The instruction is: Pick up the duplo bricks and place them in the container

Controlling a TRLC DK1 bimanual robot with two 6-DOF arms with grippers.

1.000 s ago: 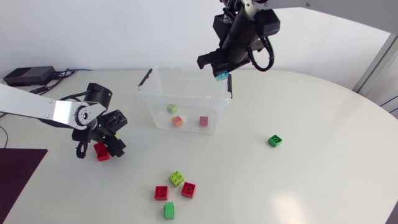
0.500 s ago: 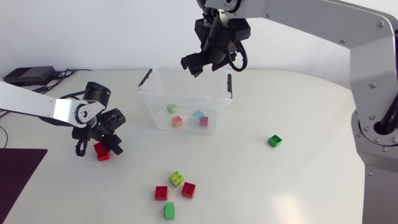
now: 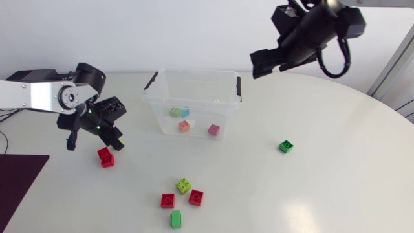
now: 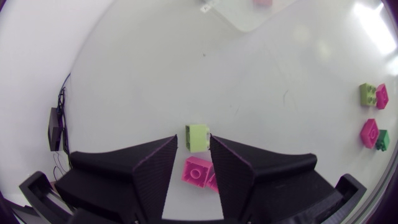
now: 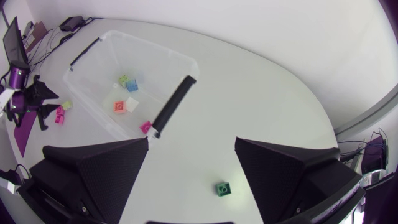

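Container: clear tub (image 3: 194, 72) with black handles, at the back of the table's middle
Inside it: pale green brick (image 3: 174, 112) touching light blue brick (image 3: 185, 111); orange brick (image 3: 184, 125) and pink brick (image 3: 213, 129) lie apart on the floor
Left arm: left gripper (image 4: 193, 144) partly open and empty, above a lime brick (image 4: 197, 137) on the table, left of the tub
Under it: red pair (image 3: 105, 156), two bricks touching, on the table
Right arm: right gripper (image 5: 191, 142) spread wide and empty, high above the table, right of the tub
Front cluster: yellow-green brick (image 3: 184, 185), red brick (image 3: 196, 197), second red brick (image 3: 167, 200), dark green brick (image 3: 175, 219)
Lone brick: green brick (image 3: 286, 146), well right of the tub
Surface: white table (image 3: 323, 181), glossy, rounded edge; black box (image 4: 55, 129) with cables at its far left
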